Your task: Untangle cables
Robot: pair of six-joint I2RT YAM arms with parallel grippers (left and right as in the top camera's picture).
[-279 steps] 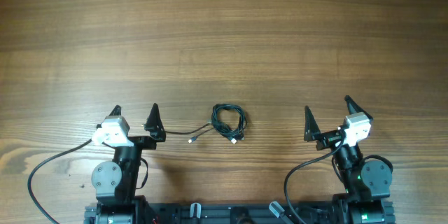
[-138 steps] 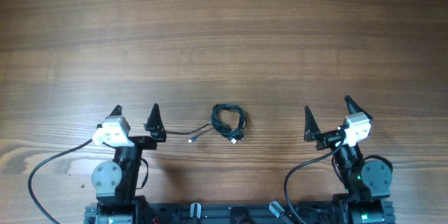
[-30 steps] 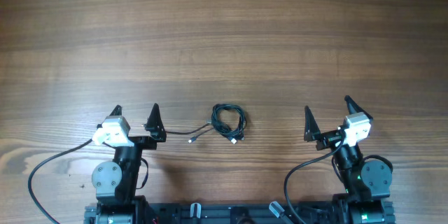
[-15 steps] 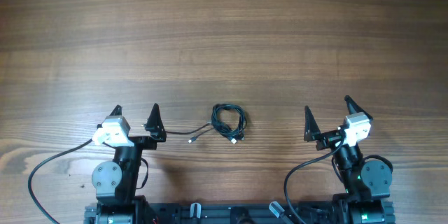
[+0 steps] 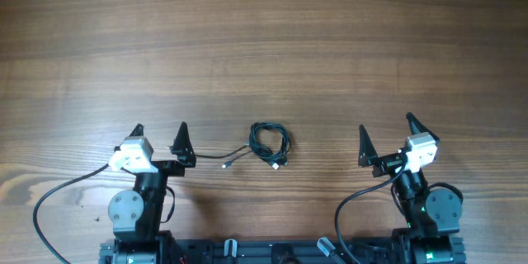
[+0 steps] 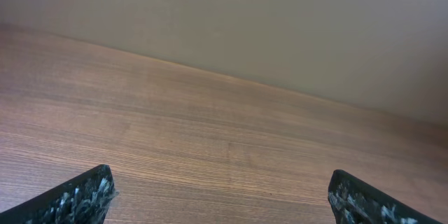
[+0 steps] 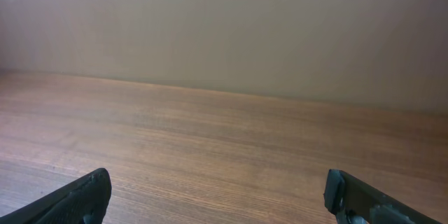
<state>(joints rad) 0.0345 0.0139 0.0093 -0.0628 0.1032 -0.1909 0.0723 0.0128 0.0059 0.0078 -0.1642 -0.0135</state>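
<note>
The cables (image 5: 269, 142) lie as a small dark coil on the wooden table (image 5: 264, 33), near the front and midway between the arms. One thin strand with a silvery plug tip (image 5: 227, 163) trails from the coil toward the left arm. My left gripper (image 5: 158, 132) stands open left of the coil, holding nothing. To the right of the coil, my right gripper (image 5: 385, 128) is open too, and empty. Both wrist views show only bare wood between the left gripper (image 6: 220, 196) and right gripper (image 7: 218, 192) fingertips; the cables are out of view there.
Thick black wires loop from the left arm base (image 5: 58, 198) and the right arm base (image 5: 351, 206). A dark rail (image 5: 272, 252) runs along the front edge. A plain beige wall (image 7: 224, 28) rises behind the table's far edge.
</note>
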